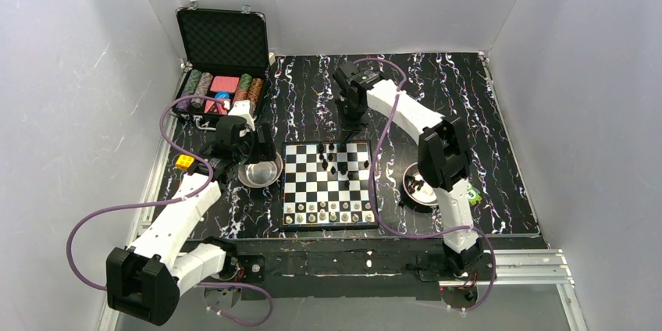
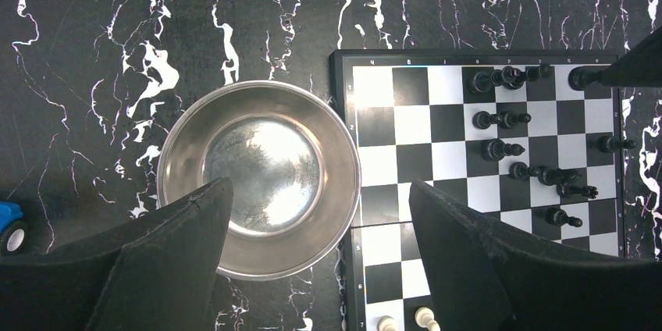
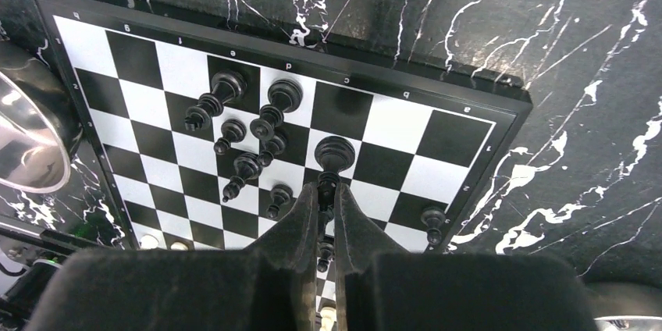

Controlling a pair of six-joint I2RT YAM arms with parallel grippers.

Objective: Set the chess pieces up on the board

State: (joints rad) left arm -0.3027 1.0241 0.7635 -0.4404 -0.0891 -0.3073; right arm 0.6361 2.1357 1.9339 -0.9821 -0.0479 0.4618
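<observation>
The board [image 1: 308, 179] lies at the table's middle. Pale pieces [image 1: 328, 212] fill its two near rows. Several black pieces [image 1: 332, 155] stand scattered on its far half, also in the right wrist view [image 3: 234, 124]. My right gripper [image 1: 348, 116] hovers over the board's far edge [image 3: 390, 112], its fingers [image 3: 326, 189] shut on a black piece [image 3: 333, 151]. My left gripper [image 1: 258, 147] is open and empty [image 2: 320, 186] above an empty steel bowl [image 2: 258, 167] beside the board's left rim [image 2: 343, 151].
A second steel bowl [image 1: 421, 186] with black pieces sits right of the board. An open black case of poker chips [image 1: 222, 93] stands at the back left. A yellow block [image 1: 185, 161], a blue toy [image 2: 9, 226] and a green object [image 1: 474, 196] lie nearby.
</observation>
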